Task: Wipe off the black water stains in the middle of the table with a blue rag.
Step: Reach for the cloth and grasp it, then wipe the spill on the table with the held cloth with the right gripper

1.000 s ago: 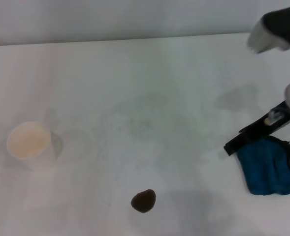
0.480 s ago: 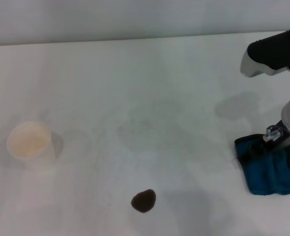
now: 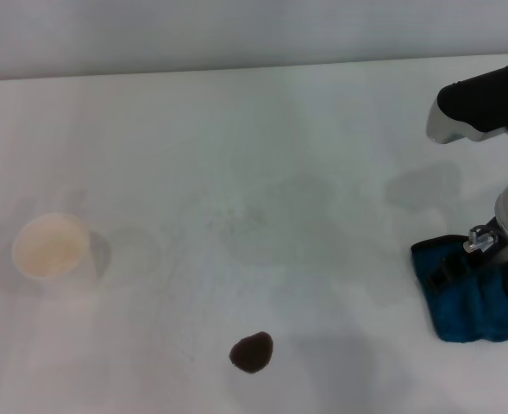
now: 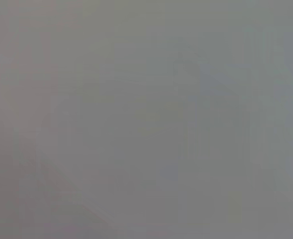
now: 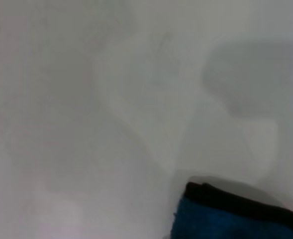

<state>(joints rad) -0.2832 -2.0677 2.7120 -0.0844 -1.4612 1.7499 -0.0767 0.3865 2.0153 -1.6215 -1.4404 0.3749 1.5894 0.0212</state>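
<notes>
Here we see our right gripper [image 3: 460, 259] down on the rag [image 3: 471, 302], at the rag's far edge, with the grey and black arm rising above it and a small blue light glowing on the wrist. The fingers sit against the dark cloth and we cannot tell whether they are spread or closed on it. The rag lies flat on the table [image 3: 262, 155], a teal-blue cloth with black trim along its edge. In the right wrist view only one corner of the rag [image 5: 236, 214] shows, its black border toward the bare white surface, and none of our own fingers appear there.

Moving away from the rag toward our left, the stain [image 3: 252, 352] sits well apart from it, a small dark brown-black blob nearer to us than the rag's far edge. The cloth and the stain do not touch. Between them the table is plain white with faint grey smudges.

Farther left again, well beyond the stain from the rag, a white paper cup [image 3: 51, 247] stands upright with its mouth open upward.

Our left gripper does not show in the head view, and the left wrist view is a flat grey with nothing to make out.
</notes>
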